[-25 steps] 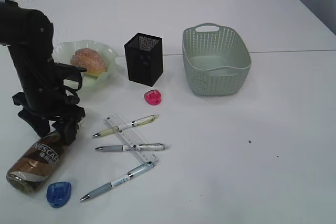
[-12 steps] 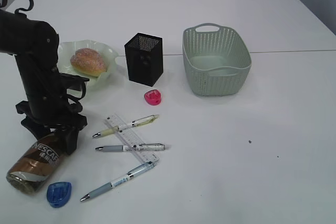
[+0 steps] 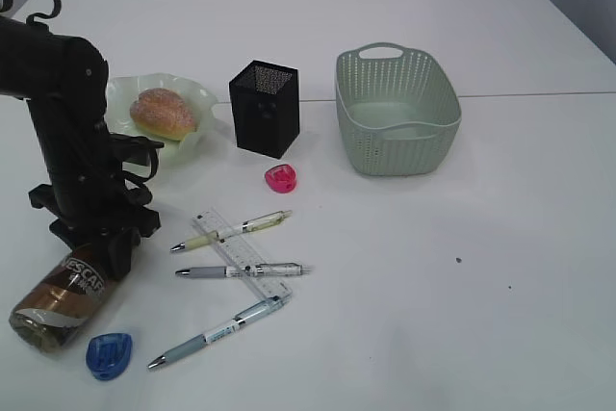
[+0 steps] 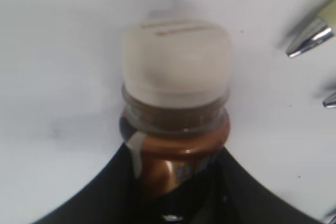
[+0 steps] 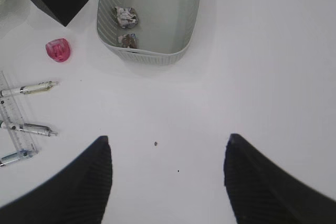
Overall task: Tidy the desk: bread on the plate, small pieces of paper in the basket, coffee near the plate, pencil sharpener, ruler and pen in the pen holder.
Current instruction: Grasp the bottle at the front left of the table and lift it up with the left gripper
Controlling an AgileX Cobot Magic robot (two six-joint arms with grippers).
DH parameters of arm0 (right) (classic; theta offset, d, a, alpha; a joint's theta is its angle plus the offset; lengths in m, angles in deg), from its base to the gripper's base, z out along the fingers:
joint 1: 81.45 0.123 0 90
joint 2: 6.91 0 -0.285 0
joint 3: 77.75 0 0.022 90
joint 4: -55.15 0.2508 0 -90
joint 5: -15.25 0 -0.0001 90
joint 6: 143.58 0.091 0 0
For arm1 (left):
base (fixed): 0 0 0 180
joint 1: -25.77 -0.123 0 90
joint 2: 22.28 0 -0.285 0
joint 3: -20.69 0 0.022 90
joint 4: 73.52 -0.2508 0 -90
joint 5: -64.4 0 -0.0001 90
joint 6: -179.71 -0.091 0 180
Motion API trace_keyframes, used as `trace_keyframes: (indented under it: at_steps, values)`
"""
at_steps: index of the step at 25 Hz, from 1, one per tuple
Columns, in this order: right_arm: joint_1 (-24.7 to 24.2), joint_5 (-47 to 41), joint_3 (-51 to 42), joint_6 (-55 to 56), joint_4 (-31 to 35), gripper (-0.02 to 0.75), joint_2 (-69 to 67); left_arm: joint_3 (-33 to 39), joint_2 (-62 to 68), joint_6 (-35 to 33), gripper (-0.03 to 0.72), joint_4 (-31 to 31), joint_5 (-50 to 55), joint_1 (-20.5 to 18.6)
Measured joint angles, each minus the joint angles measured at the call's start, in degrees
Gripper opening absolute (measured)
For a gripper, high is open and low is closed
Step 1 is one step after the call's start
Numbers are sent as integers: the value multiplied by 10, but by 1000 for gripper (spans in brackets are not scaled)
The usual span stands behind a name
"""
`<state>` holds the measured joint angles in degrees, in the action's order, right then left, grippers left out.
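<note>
- Exterior view: a white desk [image 3: 500, 238] with a thin seam carries everything. The bread [image 3: 163, 111] sits on the ruffled green plate [image 3: 197, 98] at the left rear; the black mesh pen holder [image 3: 265, 108] stands just beside it, and the pale green basket [image 3: 397, 110] is further right. A pink sharpener [image 3: 280, 178] lies in front of the holder. Three pens and the clear ruler [image 3: 243, 254] lie together at centre front, a blue sharpener [image 3: 107, 354] near the front edge.
- My left end effector [image 3: 96, 252] is down over the neck end of the coffee [image 3: 60, 295], which lies on its side.
- Left wrist view: my fingers [image 4: 100, 192] flank the bottle's brown shoulder below the white cap [image 4: 177, 61]; they clench it.
- Right wrist view: my right end effector [image 5: 168, 174] hangs released above bare desk. Two paper scraps [image 5: 125, 16] lie inside the basket.
</note>
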<state>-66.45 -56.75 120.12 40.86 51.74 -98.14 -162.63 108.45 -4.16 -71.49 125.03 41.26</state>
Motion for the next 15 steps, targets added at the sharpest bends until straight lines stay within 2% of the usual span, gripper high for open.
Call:
trace_keyframes:
  at_steps: [5, 9, 12, 15]
  values:
    - [0, 0, 0, 0, -8, 491, 0, 1, -13, 0, 251, -2, -4, 0]
    - [0, 0, 0, 0, -9, 491, 0, 23, -73, 1, 251, -2, -18, -7]
    - [0, 0, 0, 0, -10, 491, 0, 81, -138, 5, 251, 6, -49, -24]
    - [0, 0, 0, 0, -10, 491, 0, 170, -223, 6, 251, 7, -101, -49]
